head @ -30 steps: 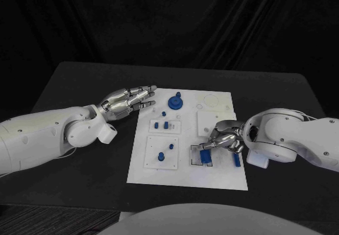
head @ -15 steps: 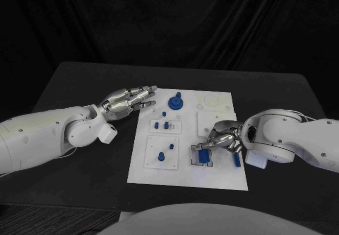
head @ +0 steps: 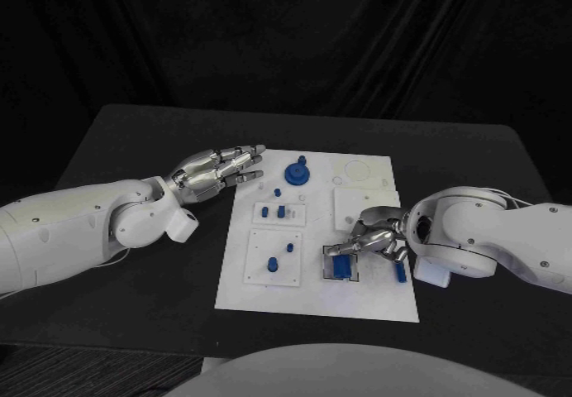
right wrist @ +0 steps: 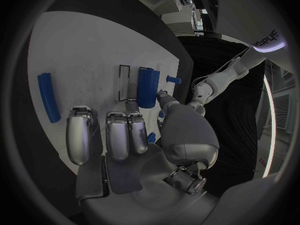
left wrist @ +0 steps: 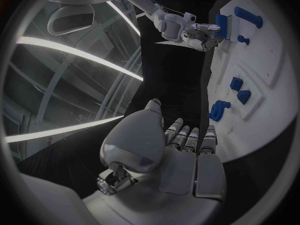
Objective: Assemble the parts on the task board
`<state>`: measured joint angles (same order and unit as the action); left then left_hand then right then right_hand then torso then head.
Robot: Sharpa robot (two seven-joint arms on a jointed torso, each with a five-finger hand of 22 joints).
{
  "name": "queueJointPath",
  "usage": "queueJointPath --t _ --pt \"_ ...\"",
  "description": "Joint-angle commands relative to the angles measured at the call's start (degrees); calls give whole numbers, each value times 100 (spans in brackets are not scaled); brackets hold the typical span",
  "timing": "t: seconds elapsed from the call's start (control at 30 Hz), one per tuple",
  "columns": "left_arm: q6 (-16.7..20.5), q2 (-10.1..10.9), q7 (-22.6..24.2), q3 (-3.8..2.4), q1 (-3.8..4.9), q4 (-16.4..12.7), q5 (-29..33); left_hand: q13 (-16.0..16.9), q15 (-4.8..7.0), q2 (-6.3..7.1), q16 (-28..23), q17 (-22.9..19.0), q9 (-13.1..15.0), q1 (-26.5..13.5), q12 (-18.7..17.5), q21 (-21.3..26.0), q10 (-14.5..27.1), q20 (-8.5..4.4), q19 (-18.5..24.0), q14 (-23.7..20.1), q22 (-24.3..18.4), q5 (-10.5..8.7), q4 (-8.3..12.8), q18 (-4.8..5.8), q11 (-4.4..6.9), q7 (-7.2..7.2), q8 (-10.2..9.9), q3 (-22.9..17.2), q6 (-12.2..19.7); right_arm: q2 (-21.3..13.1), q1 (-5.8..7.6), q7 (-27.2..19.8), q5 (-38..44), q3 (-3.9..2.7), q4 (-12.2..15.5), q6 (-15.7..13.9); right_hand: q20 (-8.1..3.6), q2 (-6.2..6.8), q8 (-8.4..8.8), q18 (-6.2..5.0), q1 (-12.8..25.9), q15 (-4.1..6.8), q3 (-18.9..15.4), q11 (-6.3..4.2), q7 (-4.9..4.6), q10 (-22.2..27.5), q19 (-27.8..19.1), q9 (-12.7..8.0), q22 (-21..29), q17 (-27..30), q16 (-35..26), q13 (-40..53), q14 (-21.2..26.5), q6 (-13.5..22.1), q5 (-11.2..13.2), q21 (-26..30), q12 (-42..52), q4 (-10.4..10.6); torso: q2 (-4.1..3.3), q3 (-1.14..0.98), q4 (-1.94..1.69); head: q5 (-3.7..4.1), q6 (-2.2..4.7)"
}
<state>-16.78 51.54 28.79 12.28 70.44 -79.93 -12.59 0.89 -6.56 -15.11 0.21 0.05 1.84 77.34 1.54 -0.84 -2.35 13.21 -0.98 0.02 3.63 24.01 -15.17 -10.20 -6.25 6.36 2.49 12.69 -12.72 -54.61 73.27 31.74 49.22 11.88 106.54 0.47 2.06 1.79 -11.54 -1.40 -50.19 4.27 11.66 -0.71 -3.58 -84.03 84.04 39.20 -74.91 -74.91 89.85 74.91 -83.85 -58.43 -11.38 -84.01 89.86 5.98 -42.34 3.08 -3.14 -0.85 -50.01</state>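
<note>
The white task board [head: 316,285] lies mid-table. My right hand [head: 372,240] rests over its near right part. Thumb and a fingertip [right wrist: 130,105] flank the end of a blue block [head: 342,265], which sits in a black-outlined slot [right wrist: 124,80]; the block [right wrist: 147,86] looks pinched between them. A blue bar [head: 401,271] lies flat beside that hand, on the board. My left hand [head: 215,172] hovers at the board's far left edge with its fingers stretched out and nothing in them. In the left wrist view, the right hand [left wrist: 190,30] shows far off at the blue block [left wrist: 220,23].
Other blue parts are on the board: a round knobbed piece [head: 296,172] at the far side, two small blocks [head: 273,212] in a raised plate, and pegs [head: 272,265] in the near left plate. Black table [head: 143,281] surrounds the board.
My right hand has crept slightly toward the board's middle, and the blue block has shifted a little with it in the slot. The left hand has stayed still.
</note>
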Motion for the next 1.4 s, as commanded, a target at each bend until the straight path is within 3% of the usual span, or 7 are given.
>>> queueJointPath --t 0.03,0.57,0.87,1.0,1.13,1.23,1.4 --pt "-106 -10 55 -4 -10 0 1 7 -28 -44 -21 -5 6 7 25 -8 -17 11 -31 -2 12 34 21 -18 -13 47 31 -15 -12 0 -20 53 40 4 0 92 47 43 30 -43 16 -45 -81 39 -20 -597 245 -15 -1263 -1509 15 1509 -615 28 94 38 14 13 -2 -2 0 -11 1" --pt "-134 -17 48 -4 -12 21 1 7 -35 -46 -21 -5 6 6 26 -9 -18 14 -33 -2 15 35 23 -17 -13 46 32 -16 -14 8 -21 -8 40 4 -17 4 65 3 -6 -60 259 -62 -695 57 -40 -597 213 -63 -1239 -1509 15 1509 -615 74 772 114 14 422 -2 0 0 -23 1" --pt "-141 -7 46 -4 -13 21 1 7 -42 -48 -21 -5 6 6 27 -10 -19 16 -35 -2 17 35 25 -15 -13 50 33 -17 -16 -51 -20 -93 40 4 13 -100 66 15 -21 -66 382 -64 -961 61 -44 -597 204 -73 -1232 -1509 15 1509 -615 99 848 141 14 665 2 3 3 -52 1" --pt "-141 5 46 -4 -14 20 1 7 -46 -51 -21 -5 8 6 27 -11 -19 19 -37 -2 20 36 26 -14 -13 56 36 -18 -26 -185 -2 -278 38 3 116 -252 64 -70 -43 -64 416 -62 -1027 57 -38 -597 209 -71 -1235 -1509 15 1509 -615 82 838 135 14 795 -4 1 3 -56 1" --pt "-137 14 45 -4 -15 18 1 7 -46 -51 -21 -5 9 5 27 -13 -20 19 -40 -2 28 36 26 -14 -13 57 37 -18 -31 -353 183 -498 -159 2 197 -265 59 -169 -81 -54 312 -53 -1026 43 -23 -597 233 -60 -1250 -1509 15 1509 -615 38 812 96 14 815 -4 0 0 -46 1" --pt "-122 16 40 -4 -15 18 1 8 -47 -55 -21 -5 11 6 30 -15 -23 19 -43 -2 30 37 28 -14 -11 68 43 -20 -47 -495 375 -574 -349 2 250 -146 45 -230 -128 -43 64 -39 -1022 28 -5 -597 256 -41 -1266 -1509 15 1509 -615 5 669 55 14 709 -4 -2 1 -39 1" --pt "-108 11 37 -4 -16 12 1 10 -48 -54 -21 -5 14 5 34 -17 -29 19 -47 -2 38 37 29 -14 -11 74 47 -19 -62 -764 588 -648 -476 3 294 -103 21 -286 -283 -29 -214 -12 -1050 -6 32 -597 284 59 -1286 -1509 15 1509 -615 -28 537 2 14 563 -4 -5 14 -54 1"
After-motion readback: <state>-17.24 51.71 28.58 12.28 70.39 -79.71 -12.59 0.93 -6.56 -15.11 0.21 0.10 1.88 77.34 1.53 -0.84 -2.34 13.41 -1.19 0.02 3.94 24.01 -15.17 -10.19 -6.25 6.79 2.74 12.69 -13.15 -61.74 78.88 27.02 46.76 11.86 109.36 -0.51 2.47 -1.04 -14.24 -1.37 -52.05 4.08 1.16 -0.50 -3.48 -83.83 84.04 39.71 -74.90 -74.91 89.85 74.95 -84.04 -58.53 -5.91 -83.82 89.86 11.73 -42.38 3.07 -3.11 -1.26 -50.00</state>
